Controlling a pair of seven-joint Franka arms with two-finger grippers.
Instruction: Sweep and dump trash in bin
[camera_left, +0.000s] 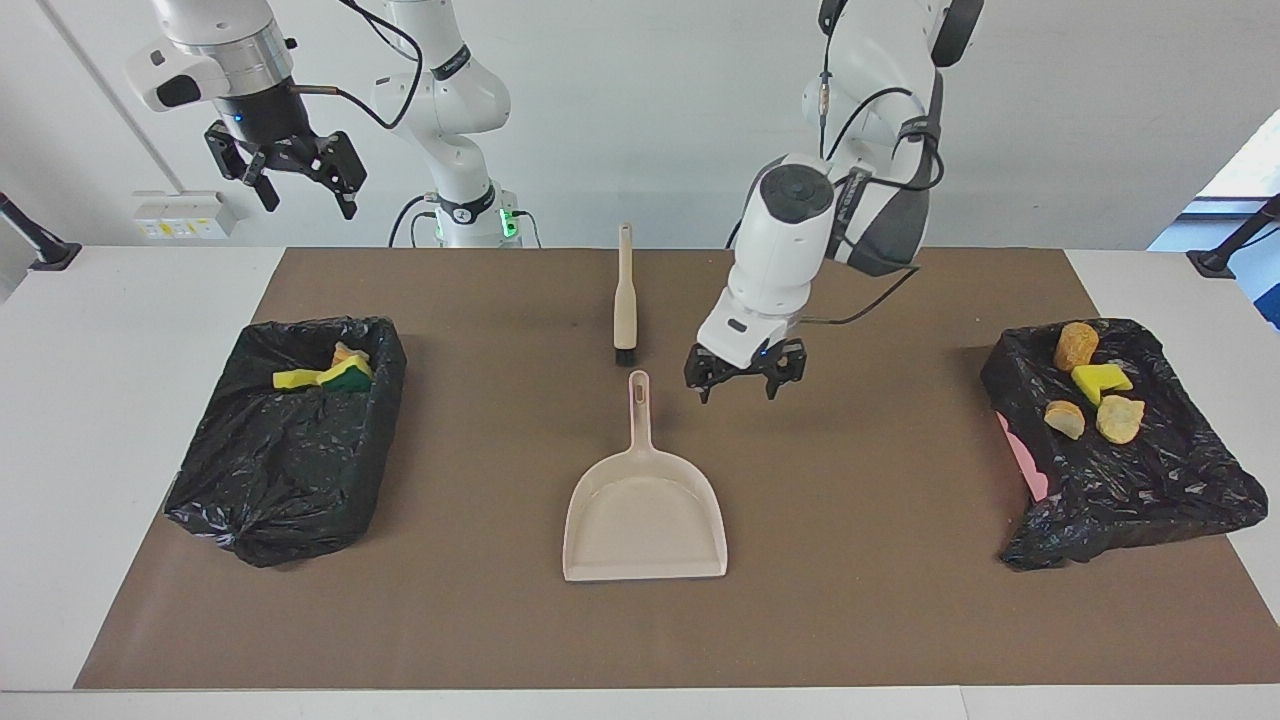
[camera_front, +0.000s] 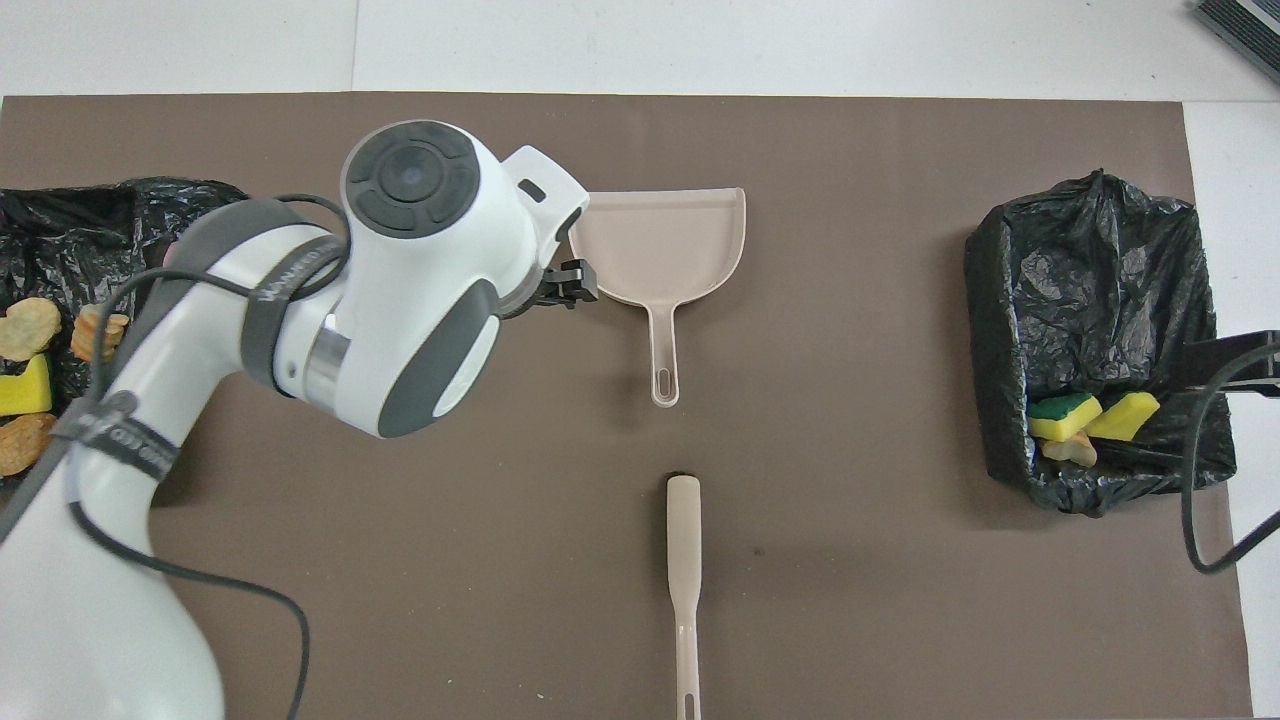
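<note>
- Toward the right arm's end of the surface, a black-lined bin (camera_left: 285, 440) holds part of the trash: yellow and green sponge pieces (camera_left: 325, 377) with a pale scrap tucked against them, all bunched at the bin's end nearer the robots.
- Toward the left arm's end, a second black-lined tray (camera_left: 1150, 480) carries the remaining scraps (camera_left: 1095, 390): an orange-brown lump, a yellow-green sponge piece and two pale beige chunks, lying close together on the plastic. A pink edge shows where the liner is pulled back on the side facing the middle of the mat.
- At the middle of the brown mat (camera_left: 880, 600) the beige dustpan (camera_left: 645, 515) lies flat and empty, its handle pointing toward the robots, with nothing touching it.
- A beige brush (camera_left: 624, 295) lies in line with the dustpan's handle, nearer the robots, with a small gap between them.
- The left gripper (camera_left: 745, 385) hangs open in the air beside the dustpan's handle, over bare mat toward the left arm's end, holding nothing.
- The right gripper (camera_left: 290, 170) waits high up above its own end of the surface, fingers spread and empty.
</note>
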